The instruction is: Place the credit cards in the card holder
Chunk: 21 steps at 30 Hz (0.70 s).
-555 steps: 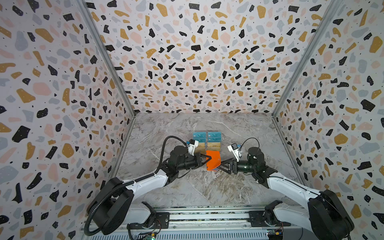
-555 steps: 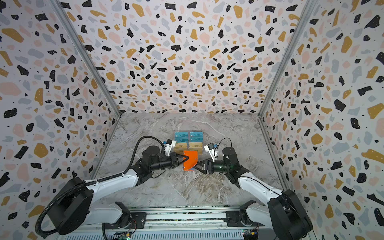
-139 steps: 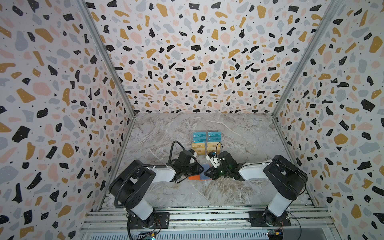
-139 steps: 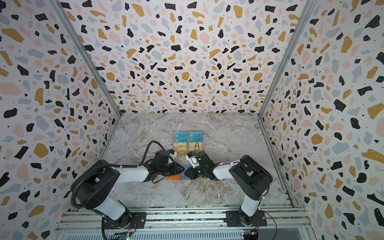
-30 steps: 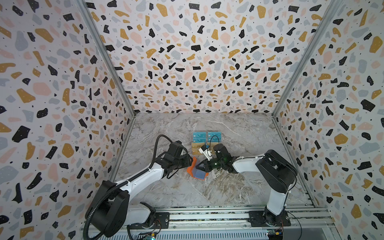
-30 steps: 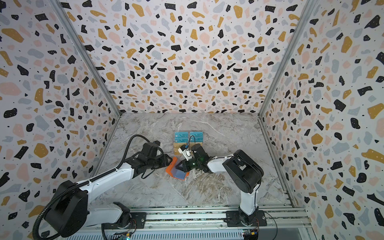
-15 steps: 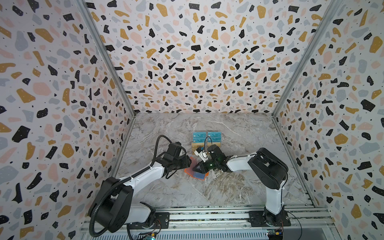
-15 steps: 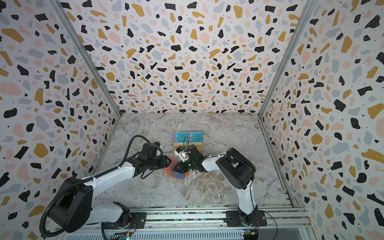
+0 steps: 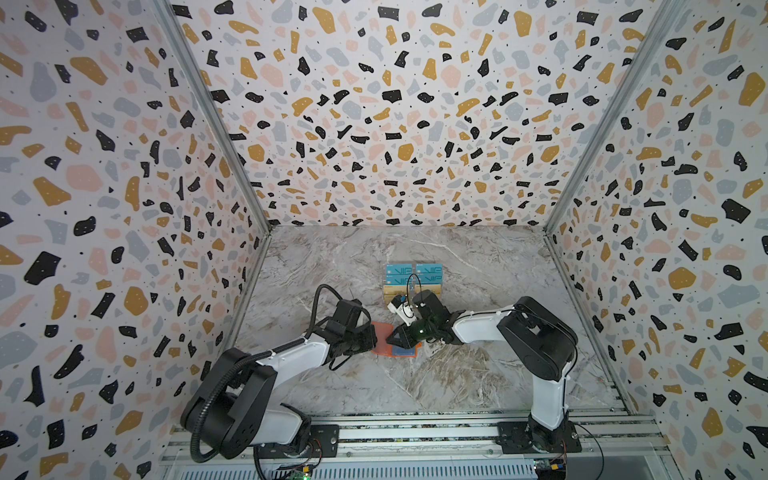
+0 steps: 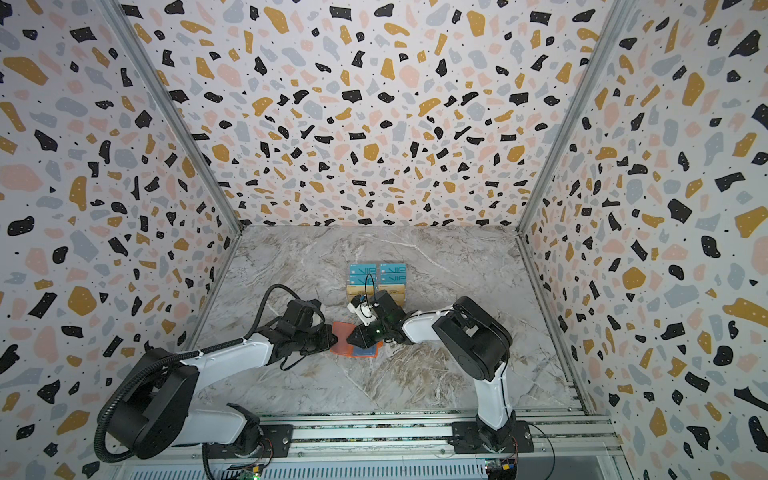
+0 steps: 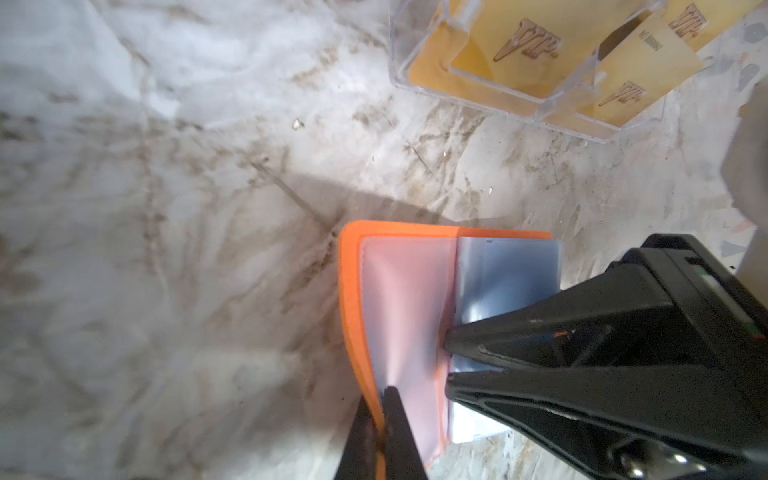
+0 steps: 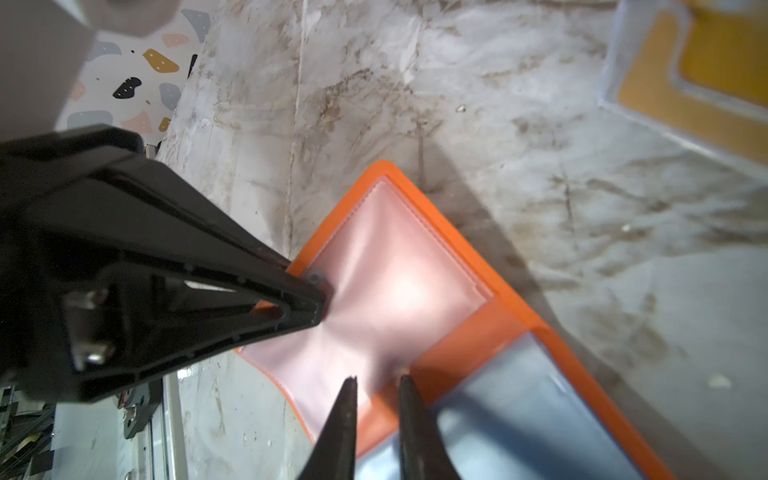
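1. The left claw point(image 11: 380, 419) now pinches shut on the orange edge of the card holder point(image 9: 381, 337).
2. The holder lies open near the middle of the tabletop point(image 9: 478, 266), no longer held up.
3. The right claw point(image 12: 378, 380) shows a narrow gap over the sleeves point(image 12: 386, 282); whether it grips one, I cannot tell.
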Motion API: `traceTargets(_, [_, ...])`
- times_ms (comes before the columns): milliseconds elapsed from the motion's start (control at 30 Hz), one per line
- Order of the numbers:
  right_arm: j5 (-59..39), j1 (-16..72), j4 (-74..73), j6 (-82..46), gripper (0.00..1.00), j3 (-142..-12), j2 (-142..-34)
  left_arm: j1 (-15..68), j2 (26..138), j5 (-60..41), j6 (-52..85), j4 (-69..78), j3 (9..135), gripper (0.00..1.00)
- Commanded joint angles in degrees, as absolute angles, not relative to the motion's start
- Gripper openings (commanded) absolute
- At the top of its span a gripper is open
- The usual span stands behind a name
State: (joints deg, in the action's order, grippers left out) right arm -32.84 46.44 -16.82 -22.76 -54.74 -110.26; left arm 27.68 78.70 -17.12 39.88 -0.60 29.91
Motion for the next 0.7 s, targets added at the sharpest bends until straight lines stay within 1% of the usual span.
traceTargets(0, [-31.29,46.76,-13.42,-21.64,0.21,-53.19,-105.90,28.76,77.92,-20.85,43.66,3.67,27.25,0.06])
traceTargets(167, [-33.01,46.93,-14.44,-21.19,0.19,-53.08,-106.49,28.92,78.87,-19.68,42.25,3.45,27.70,0.09])
traceTargets(300, [-33.64,48.04,-15.06,-19.93,0.18,-54.11,-107.34,28.92,80.77,-22.06,42.08,4.04,28.26,0.15])
traceTargets(400, [-33.59,48.34,-14.43,-19.75,0.17,-55.50,-109.24,28.92,80.09,-22.69,41.78,3.03,27.86,0.23])
traceTargets(467, [-33.23,48.34,-14.23,-19.96,0.16,-55.77,-110.20,28.92,78.86,-20.97,40.51,-0.89,28.96,0.28])
traceTargets(567, [-32.68,48.34,-14.02,-20.35,0.16,-55.25,-111.13,28.92,74.55,-16.38,39.88,-6.01,31.26,0.30])
traceTargets(667, [-32.26,48.21,-14.15,-20.99,0.16,-54.34,-111.32,28.92,71.61,-15.15,40.37,-7.91,33.40,0.31])
